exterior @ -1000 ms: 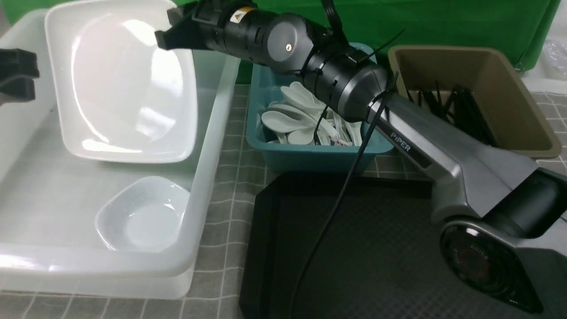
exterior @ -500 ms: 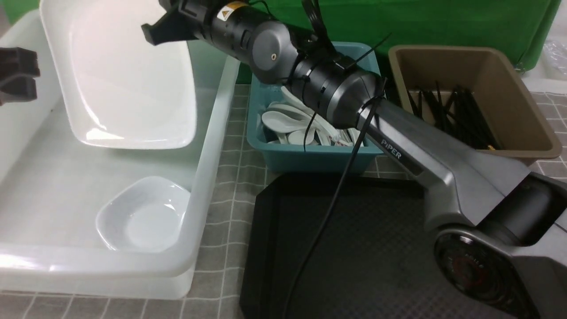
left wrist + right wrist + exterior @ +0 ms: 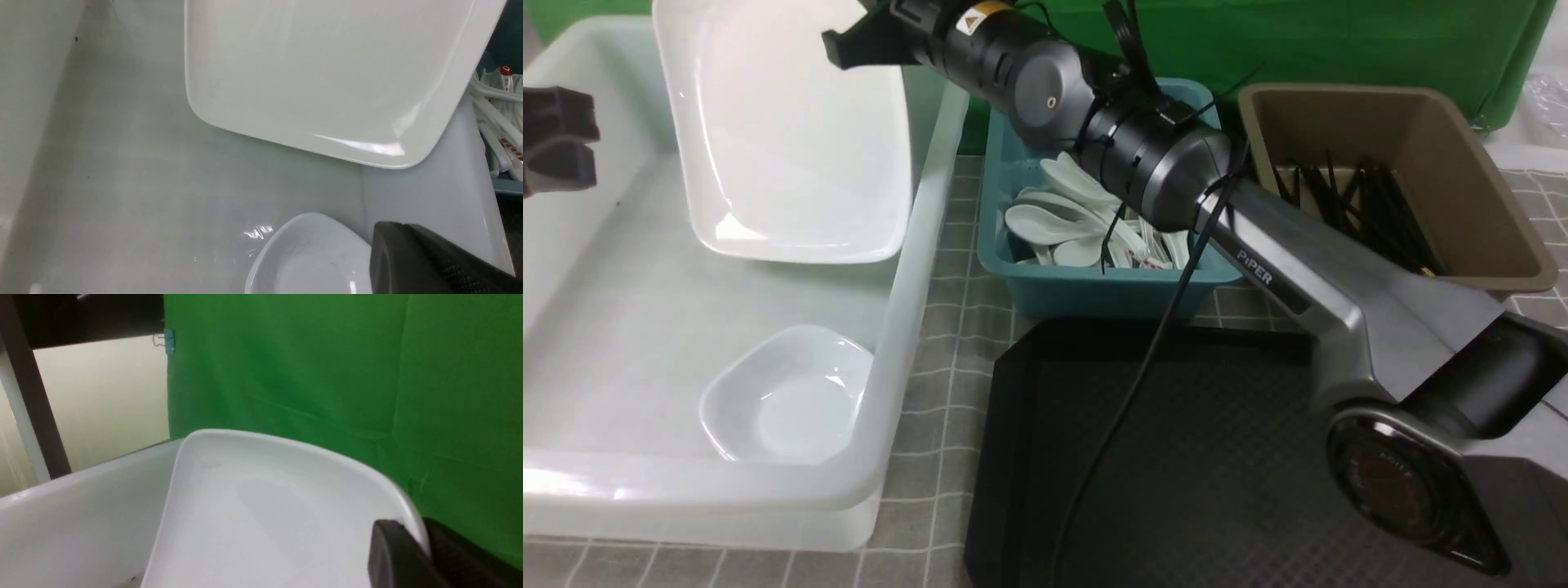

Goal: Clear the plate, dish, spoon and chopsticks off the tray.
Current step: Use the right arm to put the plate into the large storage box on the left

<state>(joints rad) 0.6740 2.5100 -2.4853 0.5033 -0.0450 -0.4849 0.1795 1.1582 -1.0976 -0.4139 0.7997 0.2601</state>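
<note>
The large white plate [image 3: 792, 147] hangs steeply tilted over the far end of the translucent white bin [image 3: 915, 269]. My right gripper [image 3: 866, 41] is shut on its upper rim; in the right wrist view the fingers [image 3: 392, 555] pinch that rim of the plate [image 3: 253, 522]. The small white dish [image 3: 784, 400] lies in the bin's near end. My left gripper [image 3: 560, 139] hovers at the bin's left side, shut on nothing. The black tray [image 3: 1217, 457] shows nothing on its visible surface. White spoons [image 3: 1054, 224] lie in the blue tub, black chopsticks [image 3: 1356, 204] in the brown tub.
The blue tub [image 3: 1094, 286] and the brown tub [image 3: 1486, 188] stand behind the tray. My right arm [image 3: 1298, 278] stretches diagonally across the tray and the blue tub. A green curtain closes off the back. A grey checked cloth covers the table.
The plate and my right gripper rose and tipped steeper, then swung right toward the bin's right wall. The left gripper and the dish stayed put.
</note>
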